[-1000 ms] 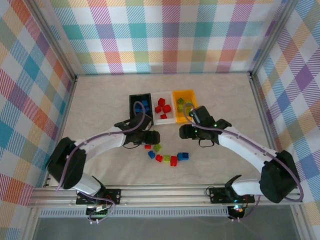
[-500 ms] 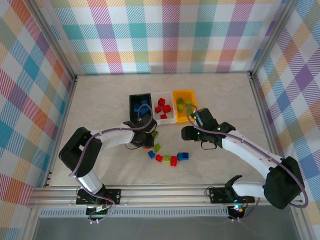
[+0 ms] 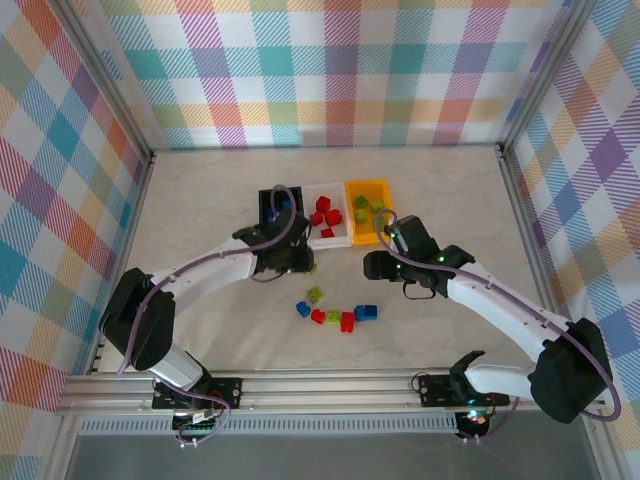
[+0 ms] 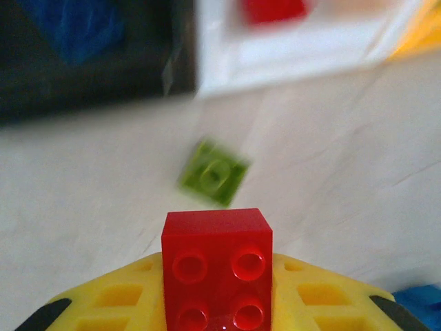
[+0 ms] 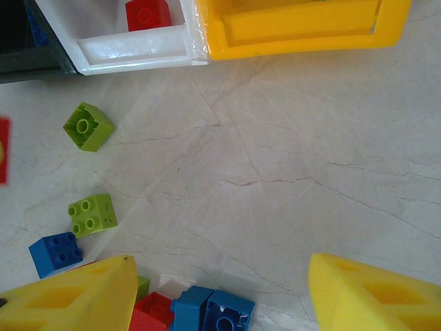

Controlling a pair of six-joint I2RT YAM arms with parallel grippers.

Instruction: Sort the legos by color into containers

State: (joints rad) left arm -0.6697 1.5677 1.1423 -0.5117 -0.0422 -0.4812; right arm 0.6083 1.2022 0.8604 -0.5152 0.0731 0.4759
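In the top view, the left hand (image 3: pixel 293 262) is held just before the black bin (image 3: pixel 262 215) and the white bin (image 3: pixel 328 242), presumably for a drop by colour. The right hand (image 3: pixel 372 266) hovers near the orange-yellow bin (image 3: pixel 368 183). Loose bricks (image 3: pixel 340 316) lie on the table (image 3: pixel 200 200).

At the left wrist, a red brick (image 4: pixel 216 265) is clenched between the fingers (image 4: pixel 117 296), and the white bin is seen ahead.

At the right wrist, the hand is released and nothing is held. It is judged to be poised over bare table.
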